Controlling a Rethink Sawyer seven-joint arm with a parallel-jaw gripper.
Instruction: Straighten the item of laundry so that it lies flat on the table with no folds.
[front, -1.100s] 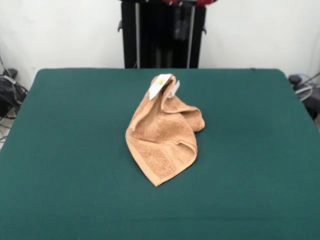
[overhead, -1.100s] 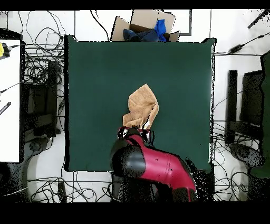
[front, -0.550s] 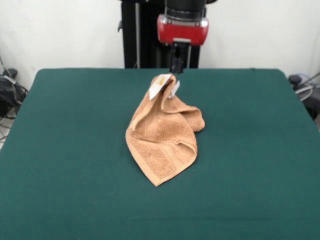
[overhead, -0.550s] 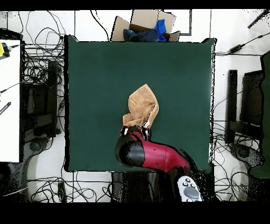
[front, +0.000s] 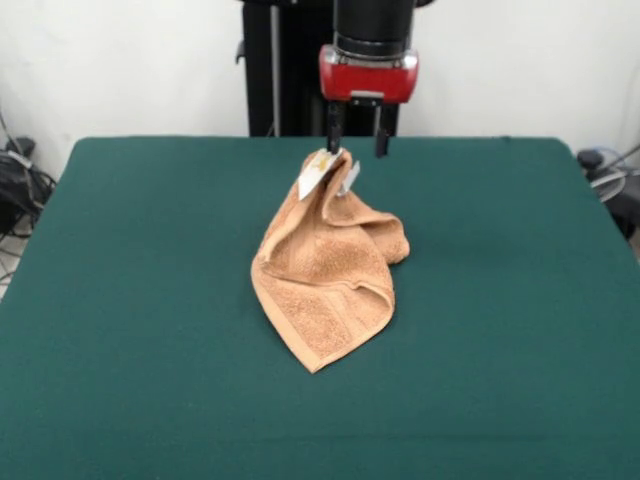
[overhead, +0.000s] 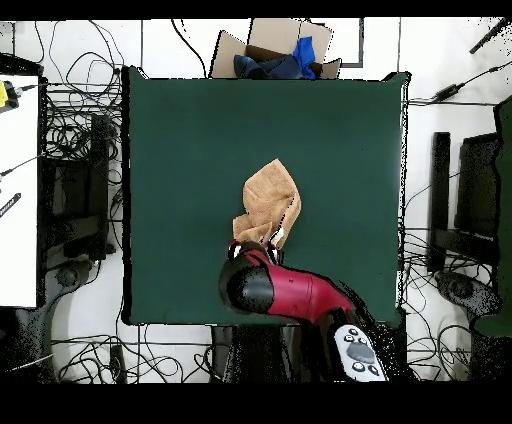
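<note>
While the gripper (front: 355, 140) hangs over the peaked corner of the towel (front: 328, 268), note that its two fingers (front: 381, 141) are spread apart and hold nothing. The towel's raised corner, which carries the white tag (front: 318, 171), sits just below and slightly to the camera-left of the gap between the fingers in the front view. From that peak the cloth slopes down and away from the fingers toward the camera, ending in a folded point on the table (front: 130, 300). Most of the towel is doubled over itself, so the straightening is at an early stage.

Judge the current step as the approach to a grasp on the raised corner. The next move calls for lowering the fingers so that they straddle the peak, then closing on it; a slight sideways correction toward the tag may be needed first. Expect the terry cloth to sag and drag when lifted.

In the overhead view, a cardboard box (overhead: 230, 52) stands beyond the table edge farthest from the fingers. It holds dark blue items (overhead: 285, 62), probably cloth; you cannot tell more.
</note>
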